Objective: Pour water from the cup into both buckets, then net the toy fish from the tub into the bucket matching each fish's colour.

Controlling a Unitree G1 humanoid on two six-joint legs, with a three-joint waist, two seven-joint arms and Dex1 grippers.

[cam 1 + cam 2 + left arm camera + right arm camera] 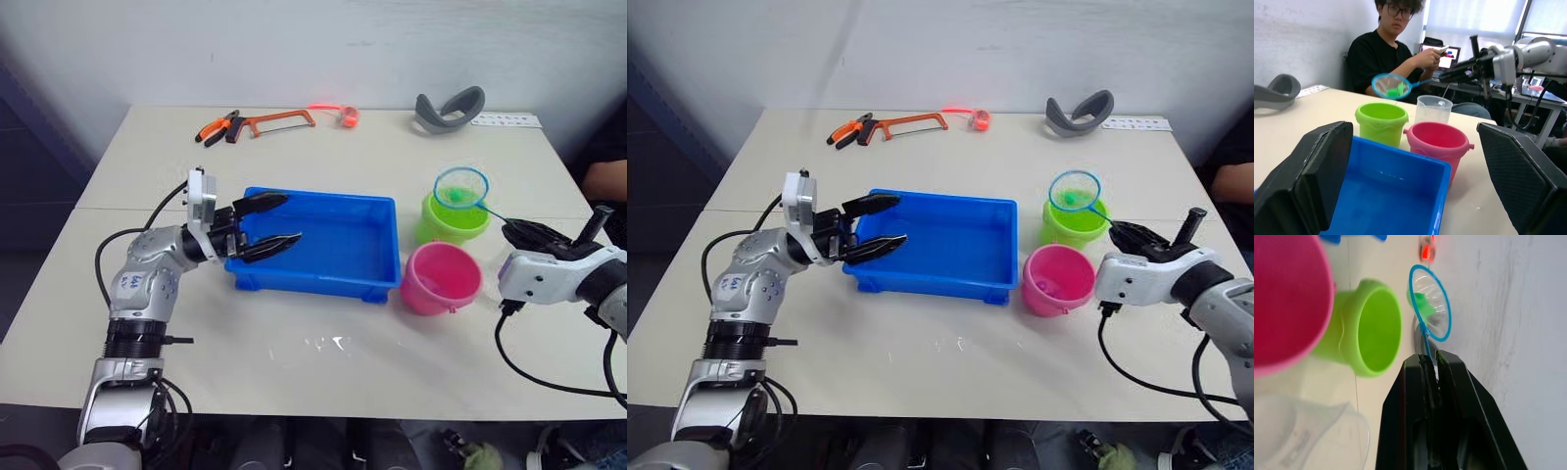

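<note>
I am seeing the left gripper [269, 227] sitting at the left centre of the head view with its black fingers [263, 203] spread wide, holding nothing; they are hovering at the left end of the tub [323, 279], one at the rim and one reaching in over it. In the left wrist view those fingers are showing flat, textured pads.

The right gripper [1129, 235] is working at the right edge of the head view. Its fingers are pinched tight on the thin handle of the net [460, 185], and the right wrist view is showing the handle running straight into the closed gap between them. The net's round blue hoop with fine mesh is hanging over the green bucket [450, 220], and a small green fish [1418, 301] is lying in the mesh.

The tub is a shallow, glossy blue plastic tray in the middle of the pale tabletop [294, 343]. The pink bucket [440, 278] is standing just beside its lower right corner, with the green one right behind it. The clear cup [1433, 108] is standing just beyond the buckets in the left wrist view.

Along the top of the head view a hacksaw [279, 120], pliers [217, 127] and a grey curved band [449, 108] are lying well apart from the tub. A seated person [1396, 49] is watching in the left wrist view.
</note>
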